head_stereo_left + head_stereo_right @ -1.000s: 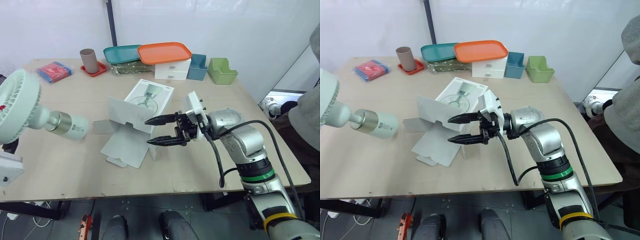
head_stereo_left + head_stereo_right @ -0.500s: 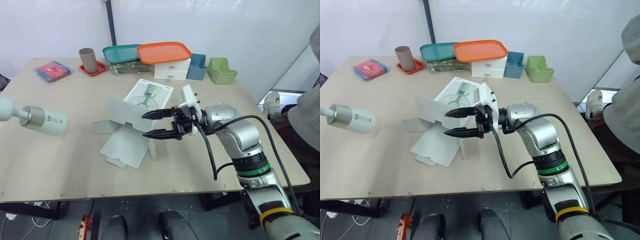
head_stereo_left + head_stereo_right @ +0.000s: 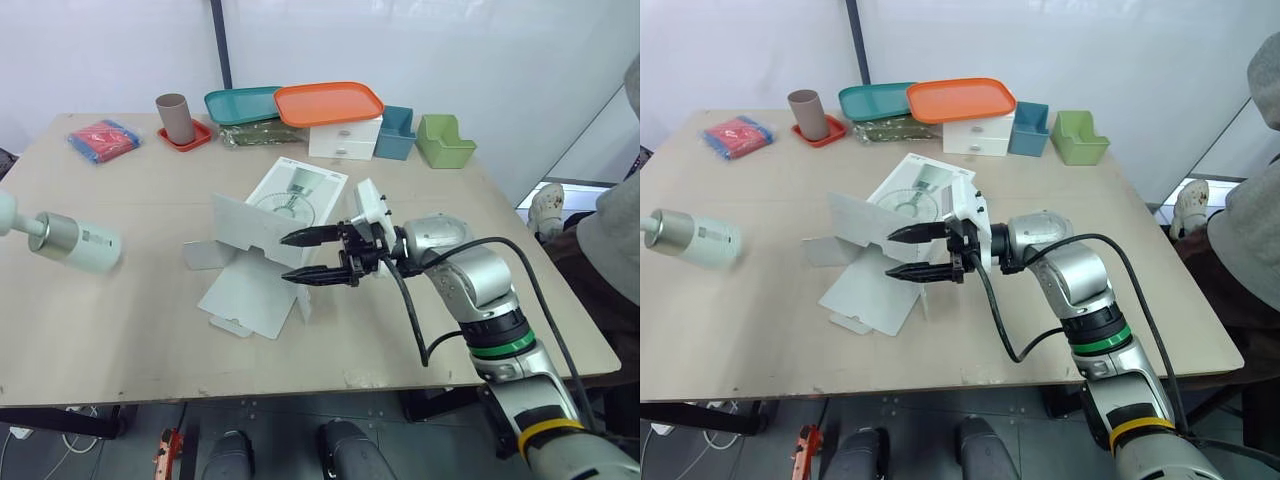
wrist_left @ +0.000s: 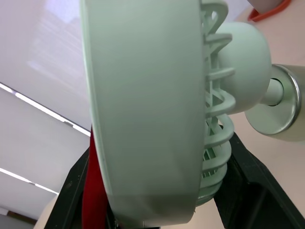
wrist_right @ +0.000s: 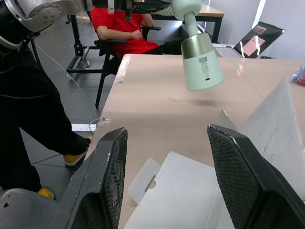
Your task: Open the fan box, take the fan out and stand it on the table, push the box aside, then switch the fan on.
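The pale green fan lies on its side in the air over the table's left edge; its metal-and-green base shows there. My left gripper is shut on the fan's round head, with a black finger on each side. The white fan box lies opened on the table's middle, its flaps spread. My right gripper is open and empty just above the box's right side, pointing left. In the right wrist view the fan base hangs beyond the box flap.
Along the back stand a brown cup, a teal tray, an orange tray on white drawers, a blue bin and a green bin. A red cloth lies back left. A person sits at right.
The fan has moved left, so its head has left the eye views and the base remains. My right gripper has slid left over the box, still open.
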Available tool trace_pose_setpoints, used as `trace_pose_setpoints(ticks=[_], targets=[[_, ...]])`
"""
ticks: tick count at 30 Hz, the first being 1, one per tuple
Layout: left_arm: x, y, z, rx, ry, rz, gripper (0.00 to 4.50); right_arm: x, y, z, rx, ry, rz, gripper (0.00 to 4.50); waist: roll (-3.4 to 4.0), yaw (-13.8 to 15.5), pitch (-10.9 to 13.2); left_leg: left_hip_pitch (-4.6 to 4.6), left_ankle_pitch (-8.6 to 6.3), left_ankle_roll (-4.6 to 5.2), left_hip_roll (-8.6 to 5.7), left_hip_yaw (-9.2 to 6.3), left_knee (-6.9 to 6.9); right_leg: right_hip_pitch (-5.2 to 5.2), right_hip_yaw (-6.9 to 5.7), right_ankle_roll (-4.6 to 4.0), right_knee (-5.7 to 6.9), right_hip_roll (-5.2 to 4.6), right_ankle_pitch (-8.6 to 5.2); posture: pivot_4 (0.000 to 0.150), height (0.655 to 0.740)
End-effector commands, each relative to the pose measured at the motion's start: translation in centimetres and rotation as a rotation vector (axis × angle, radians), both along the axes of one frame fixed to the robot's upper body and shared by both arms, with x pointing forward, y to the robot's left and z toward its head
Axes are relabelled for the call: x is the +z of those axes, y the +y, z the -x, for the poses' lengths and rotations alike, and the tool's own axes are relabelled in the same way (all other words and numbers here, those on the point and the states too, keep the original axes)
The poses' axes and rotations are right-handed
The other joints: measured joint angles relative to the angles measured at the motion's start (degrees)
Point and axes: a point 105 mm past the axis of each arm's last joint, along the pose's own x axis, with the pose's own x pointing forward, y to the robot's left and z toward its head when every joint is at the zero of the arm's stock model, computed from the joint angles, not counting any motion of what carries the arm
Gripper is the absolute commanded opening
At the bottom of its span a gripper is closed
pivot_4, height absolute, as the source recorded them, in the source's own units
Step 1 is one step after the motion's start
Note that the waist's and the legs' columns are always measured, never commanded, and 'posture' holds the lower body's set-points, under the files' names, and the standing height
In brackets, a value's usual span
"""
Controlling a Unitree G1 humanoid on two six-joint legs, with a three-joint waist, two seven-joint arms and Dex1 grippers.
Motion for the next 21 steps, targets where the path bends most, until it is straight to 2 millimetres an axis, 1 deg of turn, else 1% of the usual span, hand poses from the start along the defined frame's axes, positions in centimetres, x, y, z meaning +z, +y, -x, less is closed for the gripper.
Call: trace_pose_setpoints(ticks=[1,4,7,13,21], targets=[[1.7,-1.3,-0.1,-0.036,-0.011,-0.078,1.97,0.8,0.0,0.7,0.01,-0.033,-0.017,2.72,0.0,0.0,0.0,0.0,0.0,-0.01,0.0,0.01,-0.01,-0.01,0.02,0.0,0.0,0.0,0.0,0.15,0.74],[2.1,-1.1,-0.3,-0.018,0.026,-0.107,1.97,0.8,0.0,0.7,0.002,-0.029,-0.018,2.72,-0.03,0.0,0.0,0.0,-0.03,-0.05,0.0,0.01,-0.01,-0.01,0.01,-0.02,0.0,-0.01,-0.01,0.15,0.74],[2.5,-1.1,-0.9,-0.015,0.047,-0.11,1.97,0.6,0.0,0.7,-0.002,-0.027,-0.016,2.72,-0.13,0.0,0.1,0.0,-0.03,-0.06,0.02,-0.12,-0.01,-0.01,-0.07,-0.08,0.01,0.05,-0.05,0.15,0.74],[1.8,-1.4,-1.5,-0.031,0.089,-0.109,1.97,0.2,0.0,1.0,-0.008,-0.022,-0.014,2.72,-0.14,0.0,0.1,0.0,-0.05,-0.08,0.01,-0.1,-0.03,0.01,-0.07,-0.03,0.0,0.02,-0.08,0.15,0.74],[0.7,-1.0,-2.1,-0.029,0.146,-0.091,1.97,0.0,-0.2,1.1,-0.022,-0.017,-0.011,2.72,-0.13,0.1,0.1,0.01,-0.05,-0.08,0.01,-0.18,-0.06,0.01,-0.13,0.06,0.02,0.03,-0.03,0.15,0.74]])
